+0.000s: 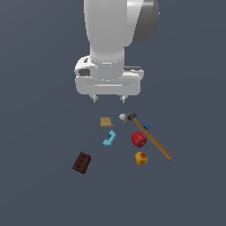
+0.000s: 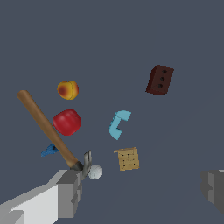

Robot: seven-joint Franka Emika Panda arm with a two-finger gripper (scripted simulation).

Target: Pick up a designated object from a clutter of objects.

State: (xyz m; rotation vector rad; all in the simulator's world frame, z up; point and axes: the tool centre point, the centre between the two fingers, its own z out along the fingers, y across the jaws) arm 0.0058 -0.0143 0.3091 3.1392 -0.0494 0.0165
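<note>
The cyan bracket (image 1: 109,138) lies on the table just below centre of the exterior view, between the tan block (image 1: 106,122) and red ball (image 1: 138,139). The gripper (image 1: 108,99) hangs above it, empty and spread wide, bracket slightly frame-downward of its fingertips.

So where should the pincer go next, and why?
Probably straight down toward the light-blue bracket, shifting slightly to line up over it. The pincer hangs open and empty above the clutter, and the bracket lies free, with gaps to the tan block and red ball.
</note>
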